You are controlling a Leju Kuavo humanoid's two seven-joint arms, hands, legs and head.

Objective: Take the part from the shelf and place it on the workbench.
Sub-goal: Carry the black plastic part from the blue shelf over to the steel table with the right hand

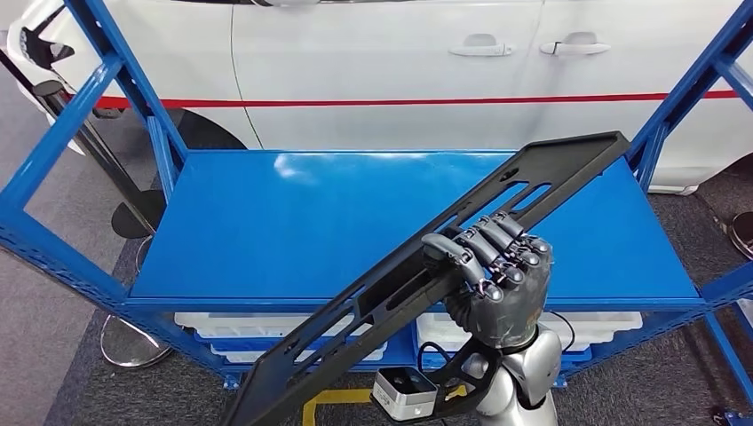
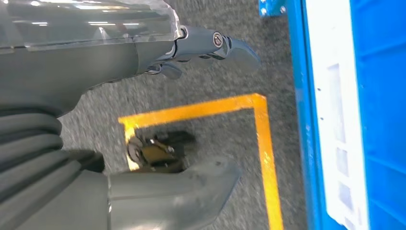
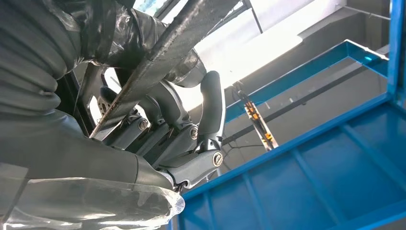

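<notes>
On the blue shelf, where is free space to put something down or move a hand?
The shelf top is bare from its left posts to the middle, back to the white car. The front right is crowded: the right hand holds the long black part slanting over it. The left hand hangs over the floor.

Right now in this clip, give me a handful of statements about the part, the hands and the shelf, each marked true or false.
1. The right hand grips the black part. True.
2. The part lies flat on the blue shelf. False: it is lifted and tilted, one end high over the shelf, the other low in front of it.
3. The left hand holds the part too. False: the left wrist view shows it holding nothing, over grey floor with a yellow line.
4. A white car with a red stripe stands behind the shelf. True.
5. The part is a solid plate. False: it has long slots.
</notes>
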